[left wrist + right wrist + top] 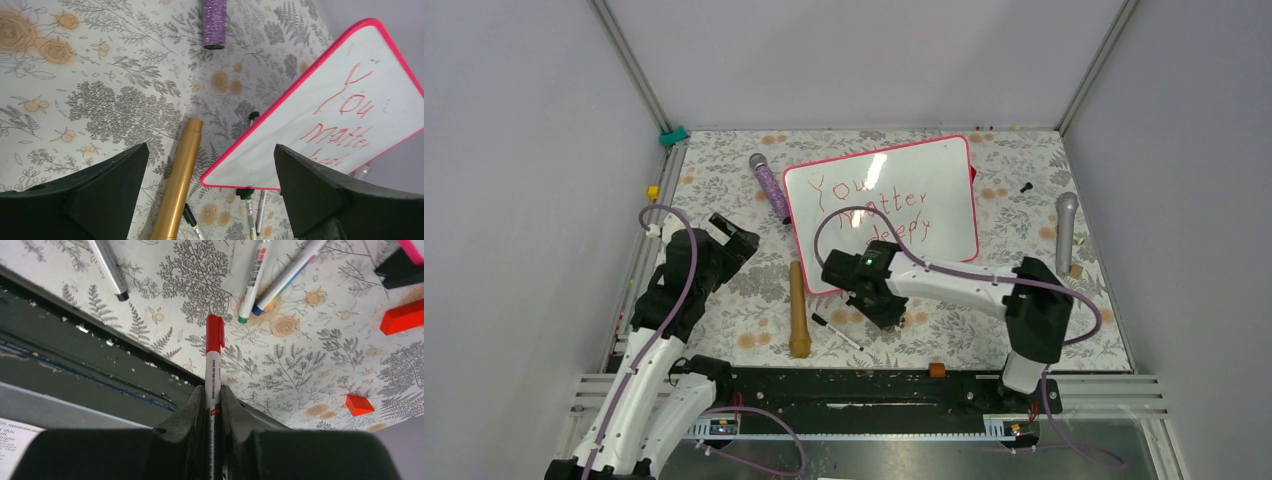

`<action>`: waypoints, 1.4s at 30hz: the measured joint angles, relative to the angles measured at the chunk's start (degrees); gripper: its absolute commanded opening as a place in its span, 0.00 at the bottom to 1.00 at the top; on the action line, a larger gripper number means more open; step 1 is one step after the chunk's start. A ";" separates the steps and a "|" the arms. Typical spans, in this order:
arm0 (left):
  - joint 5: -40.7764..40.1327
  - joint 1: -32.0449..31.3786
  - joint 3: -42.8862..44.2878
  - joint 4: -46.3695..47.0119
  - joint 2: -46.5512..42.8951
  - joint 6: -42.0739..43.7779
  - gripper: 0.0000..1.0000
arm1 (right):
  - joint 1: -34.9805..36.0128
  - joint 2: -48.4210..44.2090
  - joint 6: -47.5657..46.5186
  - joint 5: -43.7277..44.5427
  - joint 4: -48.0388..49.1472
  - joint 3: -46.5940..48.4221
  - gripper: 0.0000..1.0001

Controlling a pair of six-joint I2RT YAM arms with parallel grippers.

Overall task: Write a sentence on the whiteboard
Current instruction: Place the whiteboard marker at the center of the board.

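Note:
The whiteboard (924, 175) lies flat at the middle back of the table, pink-red framed. The sentence (869, 208) is in red on it, in three lines. In the left wrist view the whiteboard (300, 145) shows "You Matter" of the sentence (345, 120). My right gripper (886, 308) hovers just off the board's near edge. It is shut on a red-capped white marker (214, 347), gripper (212, 400), which points almost straight down at the table. My left gripper (734, 238) is open and empty left of the board, above the table (210, 200).
A gold tube (799, 310) and a black marker (836, 332) lie near the board's near-left corner. A purple microphone (771, 185) lies left of the board and a grey one (1065, 232) right. Two loose markers (255, 280) and red blocks (402, 317) lie near the right gripper.

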 measured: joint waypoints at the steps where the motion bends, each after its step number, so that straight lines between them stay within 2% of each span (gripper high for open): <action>1: -0.42 0.00 -0.57 0.04 -0.13 0.02 0.99 | 0.28 1.75 0.00 0.02 0.37 -0.02 0.00; 4: -1.29 0.00 -2.47 0.48 -0.20 0.04 0.99 | 0.61 5.95 0.00 0.11 2.43 -0.74 0.00; 8: -1.97 0.00 -4.33 0.70 -0.22 0.07 0.99 | 0.74 6.23 -0.02 0.52 1.77 -0.39 0.00; 14: -2.16 0.00 -4.57 1.27 -0.66 0.74 0.99 | -0.50 -0.94 -0.74 -3.30 8.37 -4.07 0.00; 20: -1.86 0.00 -5.11 2.82 -1.81 1.60 0.99 | -9.03 -15.28 -1.33 -13.33 20.09 -10.23 0.00; 29: 0.26 0.00 -5.86 5.18 -2.14 3.72 0.99 | -18.43 -13.11 -1.07 -21.77 29.31 -16.24 0.01; 30: 0.42 0.00 -5.86 5.42 -2.29 4.00 0.99 | -19.45 -12.92 -1.03 -22.08 29.68 -16.98 0.06; 33: 1.07 0.00 -6.16 6.67 -3.06 4.85 0.99 | -21.88 -12.81 -0.81 -23.15 31.10 -18.73 0.38; 36: 1.51 0.00 -7.82 8.48 -3.93 5.40 0.99 | -23.54 -12.81 -0.20 -23.61 32.92 -20.09 0.65; 39: 1.38 0.00 -9.86 9.44 -4.61 5.42 0.99 | -24.06 -12.81 0.39 -23.21 34.34 -20.96 0.77; 42: 0.76 0.00 -11.06 9.62 -4.94 5.62 0.99 | -24.13 -13.38 0.39 -21.27 35.47 -22.18 0.79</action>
